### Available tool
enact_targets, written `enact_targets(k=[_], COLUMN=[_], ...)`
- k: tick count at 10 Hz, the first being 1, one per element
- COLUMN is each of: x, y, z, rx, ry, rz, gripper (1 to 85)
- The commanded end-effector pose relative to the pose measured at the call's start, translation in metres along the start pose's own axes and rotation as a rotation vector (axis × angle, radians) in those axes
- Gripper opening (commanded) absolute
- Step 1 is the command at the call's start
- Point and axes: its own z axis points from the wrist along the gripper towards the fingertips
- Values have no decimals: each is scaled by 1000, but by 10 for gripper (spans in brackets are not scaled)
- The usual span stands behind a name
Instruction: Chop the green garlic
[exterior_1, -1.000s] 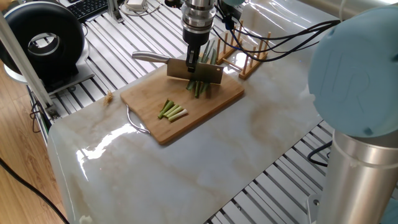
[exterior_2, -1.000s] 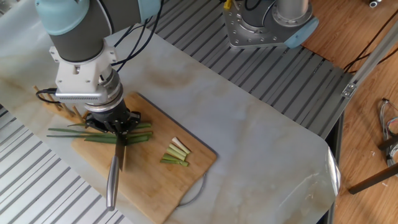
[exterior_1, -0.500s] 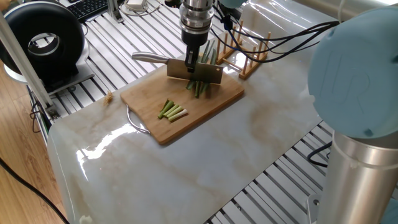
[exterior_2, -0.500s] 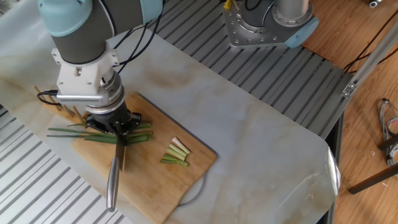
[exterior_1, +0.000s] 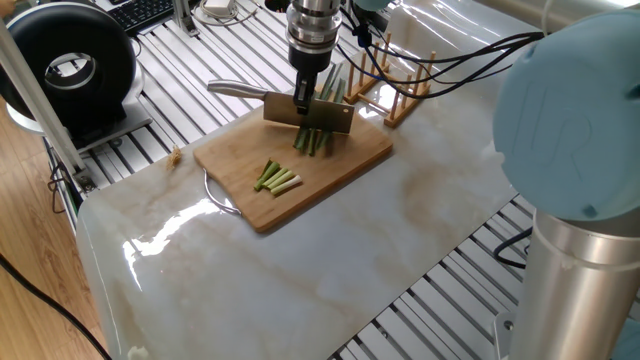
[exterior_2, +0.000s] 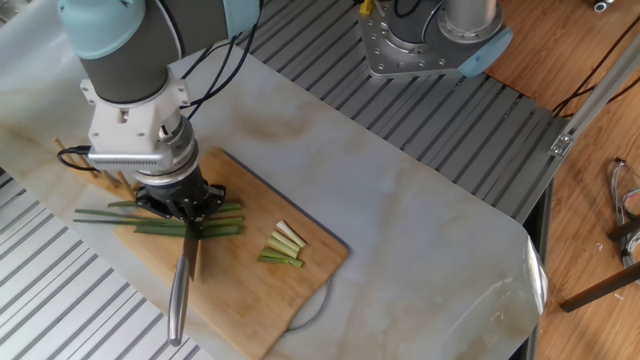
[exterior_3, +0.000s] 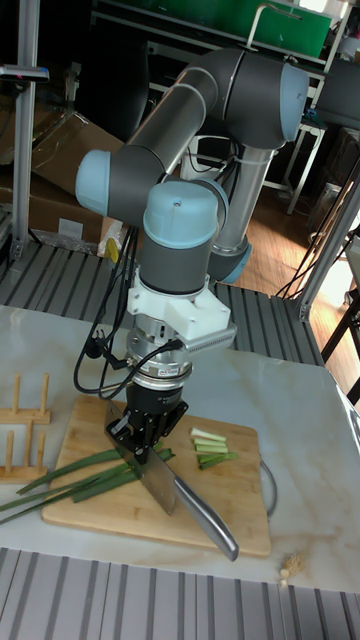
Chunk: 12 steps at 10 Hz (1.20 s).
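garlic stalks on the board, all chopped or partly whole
Partly whole. A few short cut pieces lie together on the board, while long garlic stalks run uncut under the knife held in the gripper.

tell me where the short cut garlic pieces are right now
In one fixed view, the short pale-green cut pieces lie on the bamboo cutting board, apart from the steel cleaver.

I work under bright, even light from above. The marble tabletop throws hard white glare near its corner and behind my arm. My shadow on the cutting board is soft and short. Both fixed views look sharp, with little blur. The tall view has a dim background and blown-out brightness at the upper right.
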Motion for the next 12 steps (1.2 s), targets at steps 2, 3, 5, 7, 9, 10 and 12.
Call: enact_targets(k=[2, 3, 5, 7, 9, 10, 12], x=[-6, -3, -1, 4, 6, 6, 9], y=[1, -3, -3, -5, -5, -5, -7], z=[0, 2, 5, 4, 2, 0, -4], rx=[-12, -2, -7, -1, -2, -5, -9], ry=[-20, -13, -9, 20, 32, 40, 45], rz=[8, 5, 5, 11, 15, 17, 15], gripper=[13, 13, 13, 13, 13, 13, 13])
